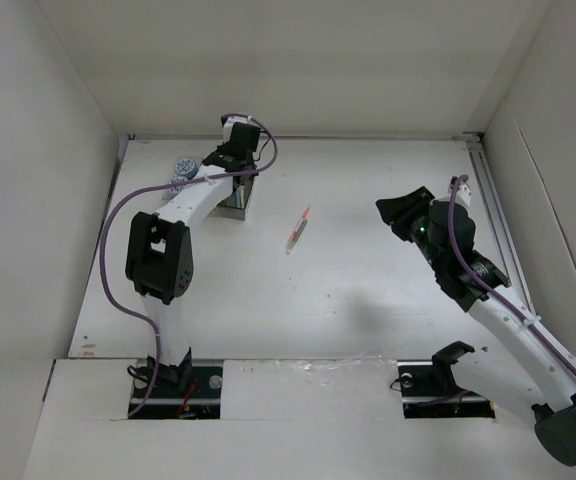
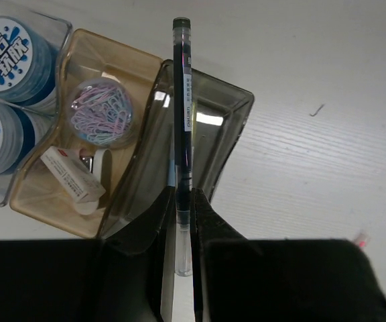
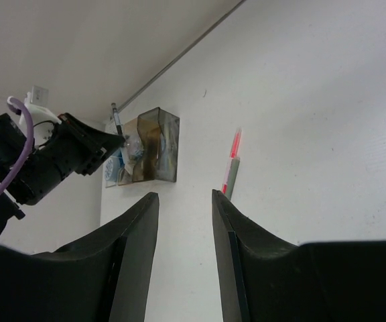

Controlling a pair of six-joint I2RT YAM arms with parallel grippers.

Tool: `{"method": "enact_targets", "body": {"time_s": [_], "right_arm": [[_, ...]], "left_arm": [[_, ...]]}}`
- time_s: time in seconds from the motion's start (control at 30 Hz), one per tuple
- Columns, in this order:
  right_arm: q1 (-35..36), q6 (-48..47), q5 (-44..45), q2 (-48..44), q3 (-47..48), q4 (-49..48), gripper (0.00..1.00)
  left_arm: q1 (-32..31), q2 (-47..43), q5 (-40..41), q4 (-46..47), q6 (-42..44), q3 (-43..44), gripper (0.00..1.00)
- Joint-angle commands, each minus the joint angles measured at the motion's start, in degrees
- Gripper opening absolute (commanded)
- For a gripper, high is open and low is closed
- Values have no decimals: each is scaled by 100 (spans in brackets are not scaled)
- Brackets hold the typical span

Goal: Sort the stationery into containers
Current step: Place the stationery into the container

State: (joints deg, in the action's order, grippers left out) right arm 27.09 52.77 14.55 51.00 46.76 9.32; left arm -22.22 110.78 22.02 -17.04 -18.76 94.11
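Observation:
My left gripper [image 2: 183, 201] is shut on a black pen [image 2: 181, 100] and holds it lengthwise over the smoky grey tray [image 2: 230, 114]. Beside that tray are the amber tray [image 2: 122, 57], holding a pale eraser [image 2: 72, 174] and a round case of paper clips [image 2: 102, 114], and the clear tray [image 2: 62, 27], holding blue-and-white tape rolls [image 2: 9, 50]. In the top view the left gripper [image 1: 233, 172] is over the trays [image 1: 236, 207] at the back left. A red pen [image 1: 297, 230] lies on the table mid-centre. My right gripper [image 3: 185, 198] is open and empty, off the table, right of the red pen [image 3: 232, 168].
White walls enclose the table on the left, back and right. A metal rail [image 1: 498, 220] runs along the right edge. The left arm's elbow [image 1: 158, 258] stands over the left side of the table. The trays [image 3: 156, 144] show far off in the right wrist view.

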Motion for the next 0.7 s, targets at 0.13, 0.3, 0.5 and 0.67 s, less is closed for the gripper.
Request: {"method": "enact_targets", "body": {"time_s": [0.13, 0.3, 0.5, 0.67], "right_arm": [[42, -13, -22, -134, 166, -291, 44], [42, -13, -22, -134, 166, -291, 44], [42, -13, -22, -134, 166, -291, 44], [42, -13, -22, -134, 166, -291, 44]], "left_arm": [[16, 260, 312, -274, 206, 47, 0], [16, 382, 364, -326, 206, 47, 8], [16, 331, 470, -537, 75, 126, 23], [-150, -135, 391, -537, -40, 126, 33]]}}
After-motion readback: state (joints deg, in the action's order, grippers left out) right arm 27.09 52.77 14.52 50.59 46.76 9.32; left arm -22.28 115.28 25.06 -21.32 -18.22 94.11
